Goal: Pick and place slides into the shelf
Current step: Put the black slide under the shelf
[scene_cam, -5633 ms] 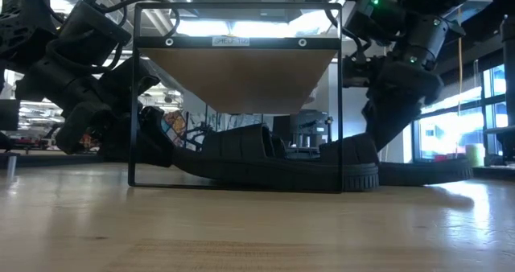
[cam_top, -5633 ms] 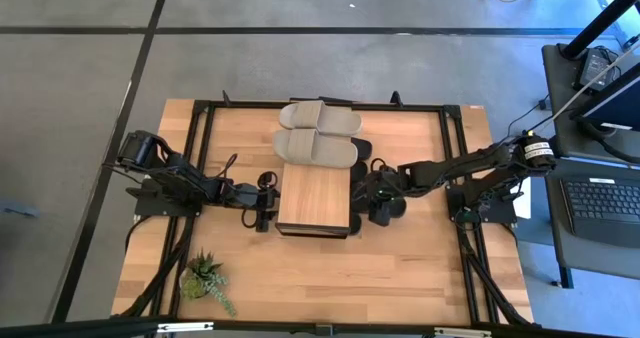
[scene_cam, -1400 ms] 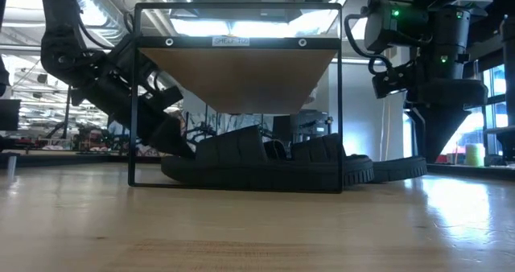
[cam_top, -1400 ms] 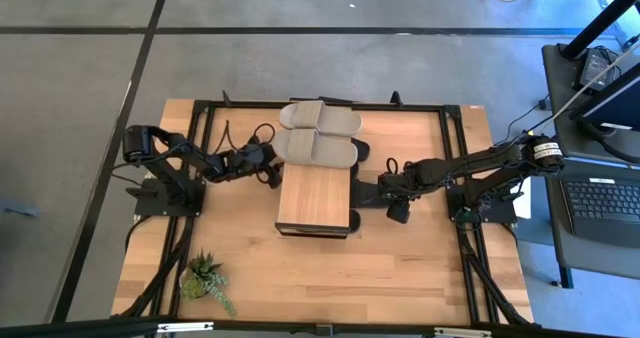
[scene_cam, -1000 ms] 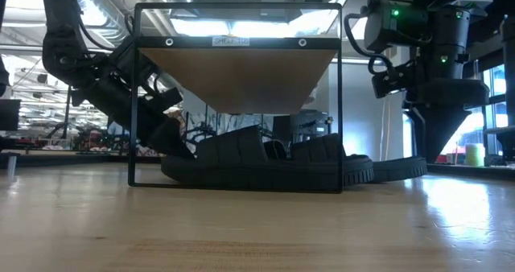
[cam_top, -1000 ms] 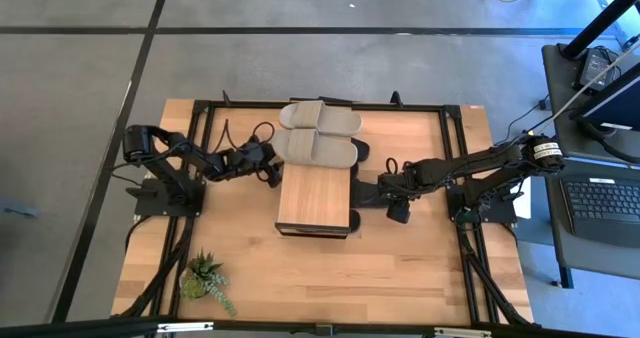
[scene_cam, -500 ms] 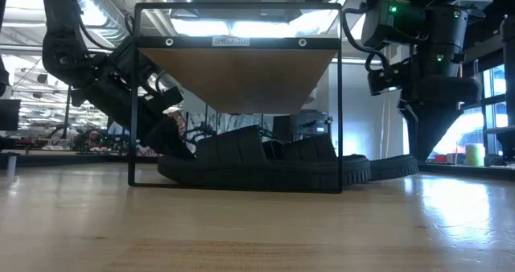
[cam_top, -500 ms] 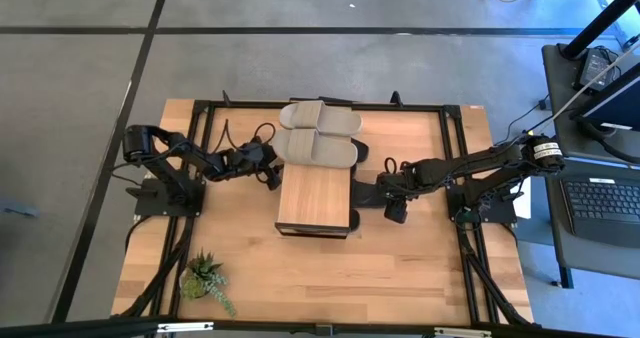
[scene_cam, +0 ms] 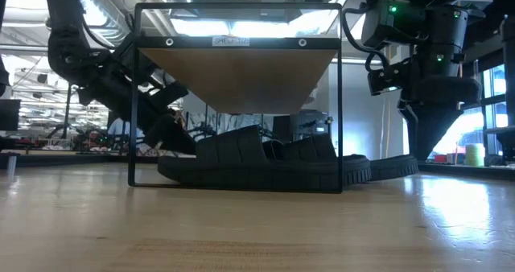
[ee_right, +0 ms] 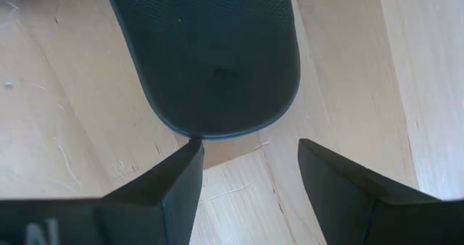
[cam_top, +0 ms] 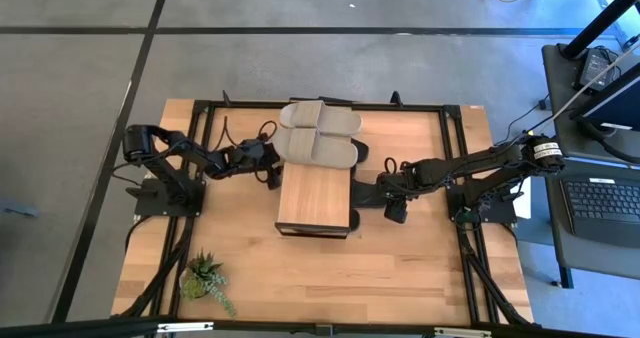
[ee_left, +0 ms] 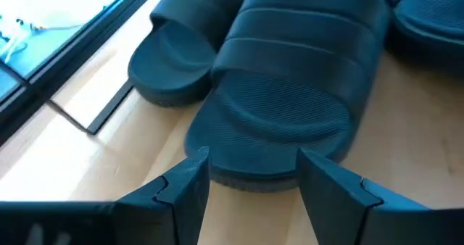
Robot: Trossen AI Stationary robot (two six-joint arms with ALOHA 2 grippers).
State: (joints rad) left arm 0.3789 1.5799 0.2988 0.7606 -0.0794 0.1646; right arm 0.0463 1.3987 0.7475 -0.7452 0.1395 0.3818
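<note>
Two beige-grey slides (cam_top: 317, 134) lay on the far end of the low shelf with its light wood top (cam_top: 315, 196). Black slides (scene_cam: 265, 161) sat under it. Both the left gripper (ee_left: 250, 176) and the right gripper (ee_right: 246, 162) were part open, holding nothing. The plank hid how many black ones were in.

A small white label on the shelf (scene_cam: 233, 41); its text is unreadable.

Two slides (cam_top: 318, 133) lie on the shelf (cam_top: 314, 199), others (scene_cam: 265, 161) beneath, plant (cam_top: 205, 278) front-left.
</note>
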